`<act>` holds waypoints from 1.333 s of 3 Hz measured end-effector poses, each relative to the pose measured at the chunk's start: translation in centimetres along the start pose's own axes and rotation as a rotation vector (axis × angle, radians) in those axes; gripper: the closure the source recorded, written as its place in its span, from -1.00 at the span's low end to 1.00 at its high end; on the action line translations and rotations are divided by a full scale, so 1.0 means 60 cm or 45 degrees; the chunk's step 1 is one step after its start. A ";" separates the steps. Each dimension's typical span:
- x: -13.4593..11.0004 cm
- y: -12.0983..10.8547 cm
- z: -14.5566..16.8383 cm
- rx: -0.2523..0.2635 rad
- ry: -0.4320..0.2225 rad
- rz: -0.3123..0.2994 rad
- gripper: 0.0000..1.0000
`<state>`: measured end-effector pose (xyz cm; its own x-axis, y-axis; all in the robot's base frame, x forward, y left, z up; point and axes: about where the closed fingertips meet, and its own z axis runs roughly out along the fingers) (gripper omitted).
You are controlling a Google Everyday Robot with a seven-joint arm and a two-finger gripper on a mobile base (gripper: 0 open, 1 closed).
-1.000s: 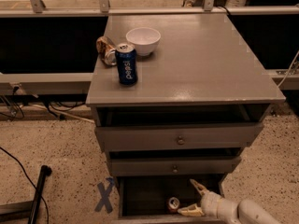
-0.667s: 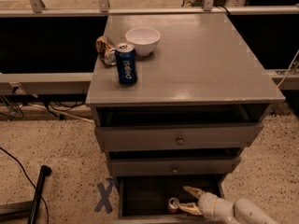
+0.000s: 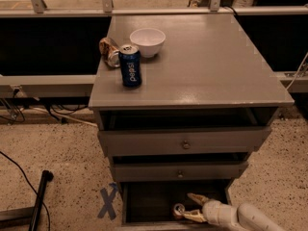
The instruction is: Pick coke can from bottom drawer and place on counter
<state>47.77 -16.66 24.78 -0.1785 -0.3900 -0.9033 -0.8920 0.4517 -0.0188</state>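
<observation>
The coke can (image 3: 179,210) stands in the open bottom drawer (image 3: 149,203), near its front; only its silver top and a bit of red side show. My gripper (image 3: 187,205) reaches into the drawer from the lower right. It is open, with one finger (image 3: 196,198) behind and right of the can and the other finger (image 3: 191,216) at the can's front right side. The can sits right at the fingertips, not closed on. The grey counter (image 3: 207,61) is the cabinet's top.
On the counter's left part stand a dark blue Pepsi can (image 3: 130,65), a crushed tan can (image 3: 109,51) and a white bowl (image 3: 147,41). Two upper drawers with knobs (image 3: 185,145) are slightly pulled out. A blue tape X (image 3: 108,202) and a black pole (image 3: 39,196) are on the floor at left.
My gripper has moved down inside the bottom drawer, up to the coke can. The can and the things on the counter have not moved.
</observation>
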 end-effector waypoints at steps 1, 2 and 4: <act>0.016 0.008 0.014 -0.049 0.013 0.005 -0.32; 0.022 0.015 0.022 -0.081 0.019 0.006 -0.32; 0.041 0.024 0.060 -0.182 -0.001 0.030 -0.24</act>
<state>47.56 -14.07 20.97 -0.1995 -0.3801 -0.9032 -0.9376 0.3420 0.0632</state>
